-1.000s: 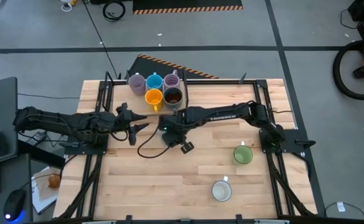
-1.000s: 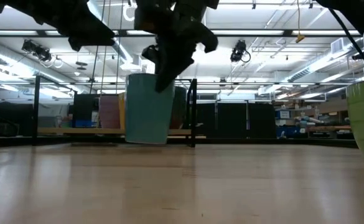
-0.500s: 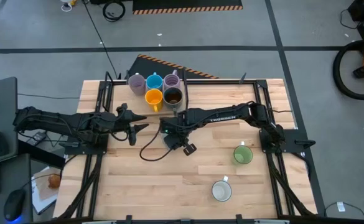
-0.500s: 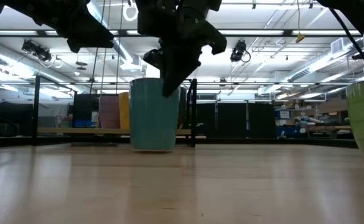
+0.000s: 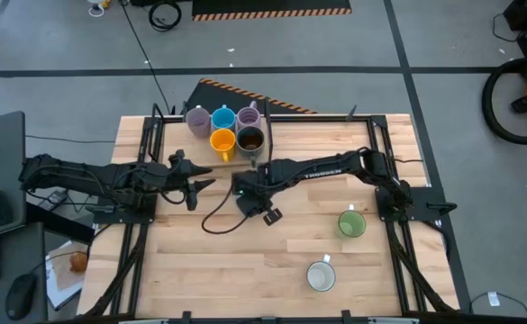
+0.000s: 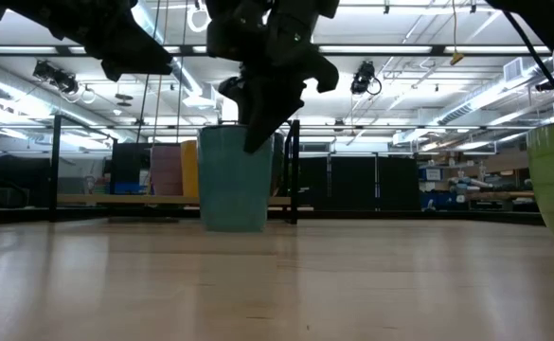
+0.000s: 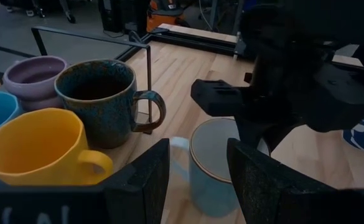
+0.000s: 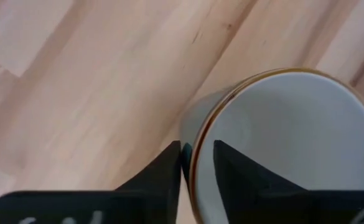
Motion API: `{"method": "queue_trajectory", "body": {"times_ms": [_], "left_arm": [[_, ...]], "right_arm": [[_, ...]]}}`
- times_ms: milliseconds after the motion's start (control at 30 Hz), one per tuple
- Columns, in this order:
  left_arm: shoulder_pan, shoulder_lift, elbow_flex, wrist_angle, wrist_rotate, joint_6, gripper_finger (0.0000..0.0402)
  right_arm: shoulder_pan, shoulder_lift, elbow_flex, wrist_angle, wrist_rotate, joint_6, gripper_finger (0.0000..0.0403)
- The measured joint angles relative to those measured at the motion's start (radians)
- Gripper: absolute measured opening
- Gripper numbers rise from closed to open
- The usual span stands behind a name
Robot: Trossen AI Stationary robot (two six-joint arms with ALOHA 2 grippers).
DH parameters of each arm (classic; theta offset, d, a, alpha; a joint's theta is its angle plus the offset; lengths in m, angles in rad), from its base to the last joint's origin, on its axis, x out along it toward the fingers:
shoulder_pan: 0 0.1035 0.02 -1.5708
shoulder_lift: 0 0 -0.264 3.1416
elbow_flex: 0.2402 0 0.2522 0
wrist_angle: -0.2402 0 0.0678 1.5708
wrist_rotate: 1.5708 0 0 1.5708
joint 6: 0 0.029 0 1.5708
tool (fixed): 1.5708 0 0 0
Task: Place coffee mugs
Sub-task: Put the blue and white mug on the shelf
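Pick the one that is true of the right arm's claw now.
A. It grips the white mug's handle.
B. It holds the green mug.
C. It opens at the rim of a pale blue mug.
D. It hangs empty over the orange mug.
C: the right claw has the rim of the pale blue mug between its opening fingers, and the low view shows that mug standing on the table.

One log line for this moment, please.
right gripper: opening at pale mug rim | mug on table | left gripper: open, idle
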Motion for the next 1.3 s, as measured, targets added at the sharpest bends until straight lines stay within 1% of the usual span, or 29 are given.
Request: {"method": "queue_trajectory", "body": {"times_ms": [100,200,300,367,500,667,767,900,967,1067,1200,1300], "left_arm": [[0.000,0.000,0.000,-0.007,0.000,0.000,0.0167],[0.000,0.000,0.000,-0.014,0.000,0.000,0.0167],[0.000,0.000,0.000,-0.021,0.000,0.000,0.0167],[0.000,0.000,0.000,-0.023,0.008,0.000,0.0167],[0.000,0.000,0.001,-0.022,0.068,0.001,0.0167],[0.000,0.030,0.002,-0.027,0.214,0.035,0.0167],[0.000,0.069,0.002,-0.016,0.232,0.049,0.0167],[0.000,0.120,0.002,0.010,0.232,0.031,0.0167],[0.000,0.135,0.002,0.015,0.232,0.009,0.0167],[0.000,0.152,0.002,0.026,0.232,-0.017,0.0167],[0.000,0.175,0.002,0.030,0.232,-0.051,0.0167],[0.000,0.208,0.034,0.010,0.232,-0.057,0.0167]], "right_arm": [[0.012,-0.002,0.000,0.006,0.044,0.001,0.0135],[0.018,-0.014,0.002,0.007,0.057,0.015,0.0159],[0.019,-0.029,0.023,-0.004,0.058,0.045,0.0176],[0.019,-0.038,0.038,-0.020,0.078,0.062,0.0183],[0.027,-0.056,0.056,-0.047,0.140,0.099,0.0189],[0.044,-0.101,0.058,-0.093,0.237,0.164,0.0189],[0.054,-0.131,0.058,-0.139,0.293,0.233,0.0188],[0.055,-0.186,0.057,-0.203,0.300,0.348,0.0188],[0.054,-0.224,0.028,-0.198,0.311,0.392,0.0188],[0.058,-0.290,-0.053,-0.174,0.334,0.441,0.0188],[0.073,-0.394,-0.216,-0.071,0.373,0.482,0.0188],[0.088,-0.471,-0.345,0.029,0.395,0.493,0.0188]]}}
